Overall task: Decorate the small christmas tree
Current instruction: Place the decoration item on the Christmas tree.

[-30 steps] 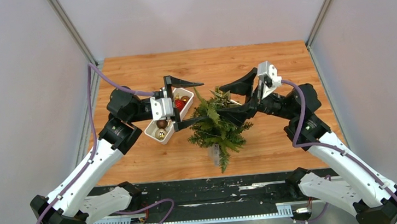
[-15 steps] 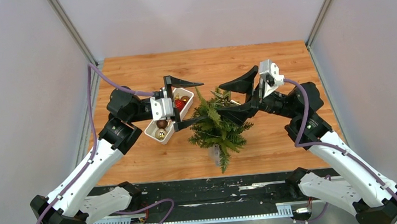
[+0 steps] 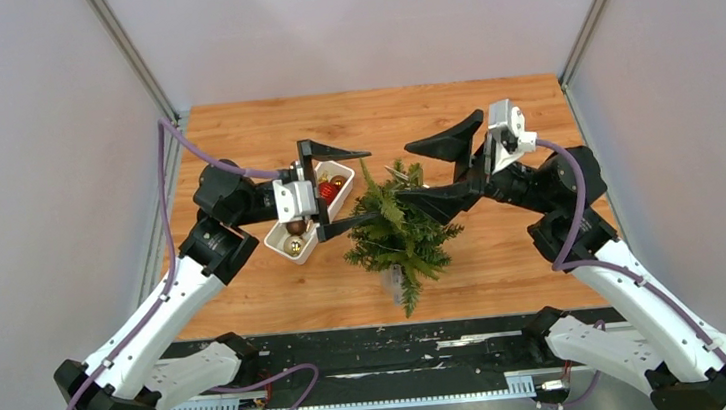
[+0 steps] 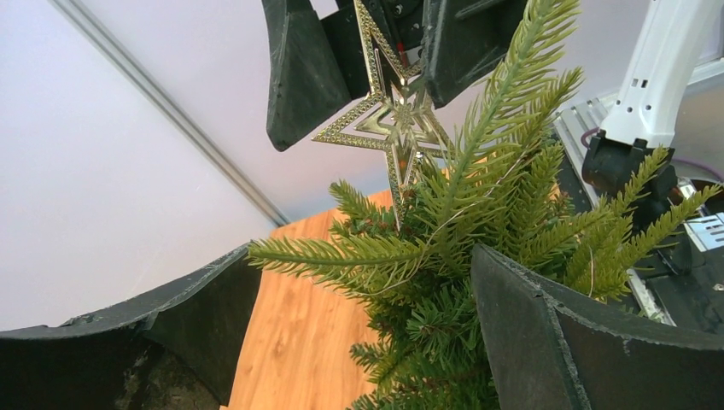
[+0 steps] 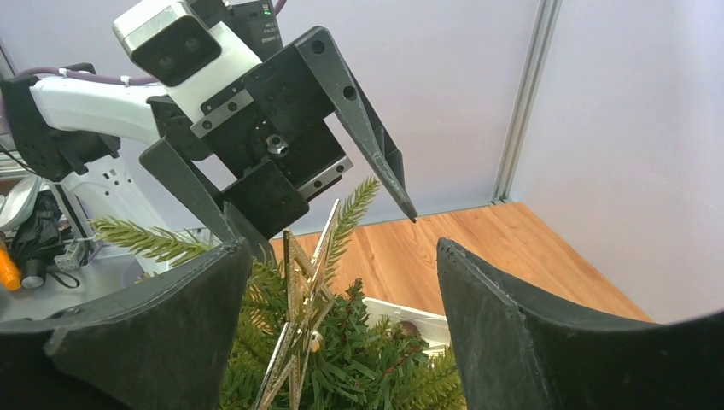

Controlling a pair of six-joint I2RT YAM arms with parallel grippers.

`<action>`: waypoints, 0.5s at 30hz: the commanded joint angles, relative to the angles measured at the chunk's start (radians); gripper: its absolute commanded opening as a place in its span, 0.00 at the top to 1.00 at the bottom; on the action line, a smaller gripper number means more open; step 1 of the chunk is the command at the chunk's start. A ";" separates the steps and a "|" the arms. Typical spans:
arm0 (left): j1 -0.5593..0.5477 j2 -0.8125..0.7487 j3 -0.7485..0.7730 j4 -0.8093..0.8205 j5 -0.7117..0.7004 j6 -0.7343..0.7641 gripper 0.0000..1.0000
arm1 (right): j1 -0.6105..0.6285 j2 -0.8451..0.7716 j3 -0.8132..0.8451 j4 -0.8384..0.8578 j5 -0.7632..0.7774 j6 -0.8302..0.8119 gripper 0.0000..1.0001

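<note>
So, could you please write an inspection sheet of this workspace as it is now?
Surface: wooden table, no spills seen.
Job's things: small christmas tree standing, gold star at its top; white tray holding baubles beside it.
Clutter: nothing seen.
Grippers: left gripper open, tree between its fingers; right gripper open, star between its fingers.
Cables: purple cables along both arms, off the tree.
Surroundings: pale walls, metal posts.

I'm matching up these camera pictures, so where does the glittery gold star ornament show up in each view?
Top external: glittery gold star ornament near centre, at the treetop.
Left wrist: upper centre, above the branches.
Right wrist: bottom edge, left of centre.
Shared landmark: small green christmas tree, directly under the star in all views.
</note>
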 commanded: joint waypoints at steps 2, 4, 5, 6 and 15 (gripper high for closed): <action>0.002 -0.029 -0.002 0.011 -0.010 0.027 0.01 | 0.004 0.004 0.045 0.021 0.019 0.031 0.18; 0.002 -0.036 -0.003 0.007 -0.013 0.030 0.00 | 0.004 0.018 0.065 0.024 0.022 0.041 0.17; 0.002 -0.037 -0.006 0.009 -0.014 0.031 0.00 | 0.004 0.026 0.077 0.024 0.023 0.046 0.17; 0.002 -0.043 -0.009 0.010 -0.015 0.030 0.00 | 0.004 0.037 0.091 0.020 0.023 0.051 0.17; 0.002 -0.105 -0.023 -0.044 -0.035 0.047 0.00 | 0.004 0.077 0.186 0.076 -0.018 0.133 0.15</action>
